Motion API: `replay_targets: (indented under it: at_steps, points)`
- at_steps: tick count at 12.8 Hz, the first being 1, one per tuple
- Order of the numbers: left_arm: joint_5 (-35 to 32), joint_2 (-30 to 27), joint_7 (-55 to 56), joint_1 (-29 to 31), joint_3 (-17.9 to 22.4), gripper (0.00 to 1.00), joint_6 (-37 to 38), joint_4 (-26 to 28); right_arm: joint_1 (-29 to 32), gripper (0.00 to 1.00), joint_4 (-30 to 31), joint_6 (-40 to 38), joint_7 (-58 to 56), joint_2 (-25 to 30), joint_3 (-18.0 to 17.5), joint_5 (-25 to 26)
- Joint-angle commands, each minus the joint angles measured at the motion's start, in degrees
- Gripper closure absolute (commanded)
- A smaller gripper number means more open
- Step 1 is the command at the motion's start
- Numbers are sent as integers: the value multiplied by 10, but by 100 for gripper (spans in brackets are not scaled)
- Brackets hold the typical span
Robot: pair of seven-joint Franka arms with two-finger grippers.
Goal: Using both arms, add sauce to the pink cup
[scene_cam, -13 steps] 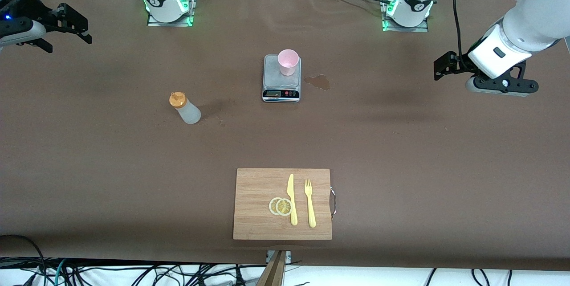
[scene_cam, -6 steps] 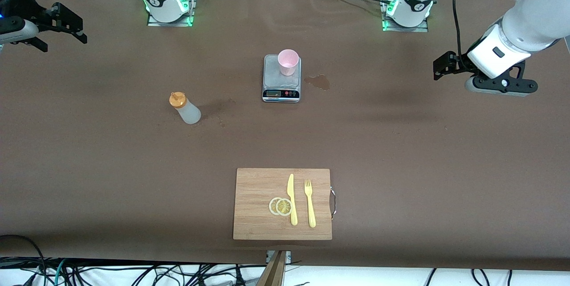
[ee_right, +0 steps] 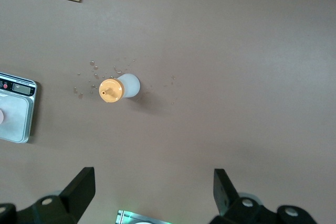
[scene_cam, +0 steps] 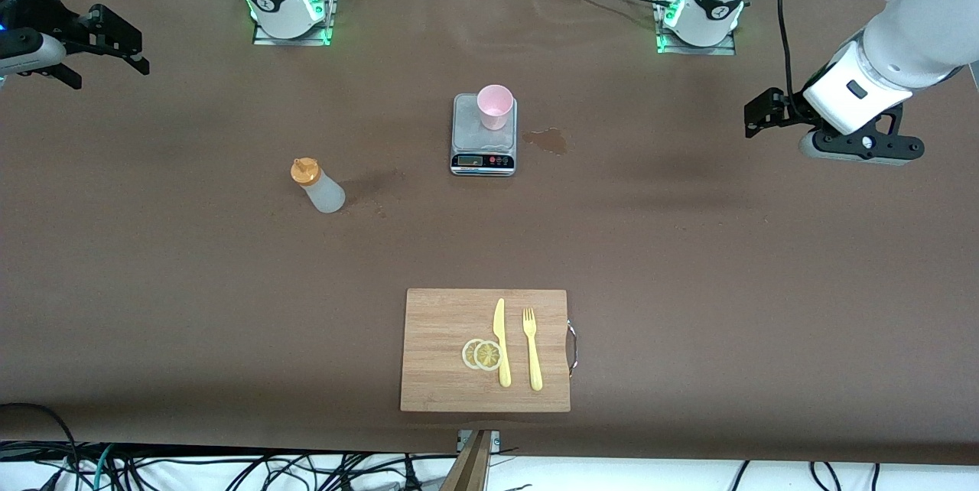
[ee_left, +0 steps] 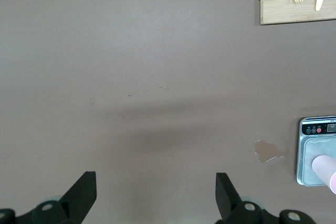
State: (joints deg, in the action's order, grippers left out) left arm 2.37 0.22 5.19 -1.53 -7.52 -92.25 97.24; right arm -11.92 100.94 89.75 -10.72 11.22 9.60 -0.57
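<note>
Right gripper [scene_cam: 107,43] hangs at the upper left edge of the front frame, over bare table [scene_cam: 153,284] at the right arm's end, fingers spread, nothing between them. Its own wrist view confirms the gap: two black fingertips [ee_right: 79,187] low in the frame, brown surface between.

Sauce bottle [scene_cam: 318,185] stands upright, left of frame centre, translucent body, orange nozzle cap on; contents cannot be told. From the right wrist view the bottle [ee_right: 118,87] is seen from above, with small droplets on the table around it.

Grey kitchen scale [scene_cam: 483,134] sits at upper centre. Pink cup [scene_cam: 494,106] stands upright on its platform, toward the robots' edge of the scale; inside looks plain pink, no fill visible. A wet stain [scene_cam: 546,141] lies just beside the scale toward the left arm's end; the left wrist view shows it too [ee_left: 269,150], next to the scale's corner.

Wooden cutting board [scene_cam: 436,323] lies at lower centre near the table's front edge, carrying two lemon slices [scene_cam: 482,354], a yellow knife [scene_cam: 501,341] and a yellow fork [scene_cam: 531,348], none touching the rim.

Open brown surface lies between bottle, scale and board, all well apart.

Left gripper [scene_cam: 765,115] hangs at right of frame over bare table at the left arm's end, fingers spread and empty.
</note>
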Motion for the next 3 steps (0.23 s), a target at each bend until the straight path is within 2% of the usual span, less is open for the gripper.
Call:
replay_targets:
  at_steps: [1,3]
  points:
    - [-8,7,-2,0,-1,0,8,-16,1,0,-13,-11,4,2,-1,5]
    - [-6,7,-5,1,-1,0,8,-16,1,0,-13,-11,3,2,-1,5]
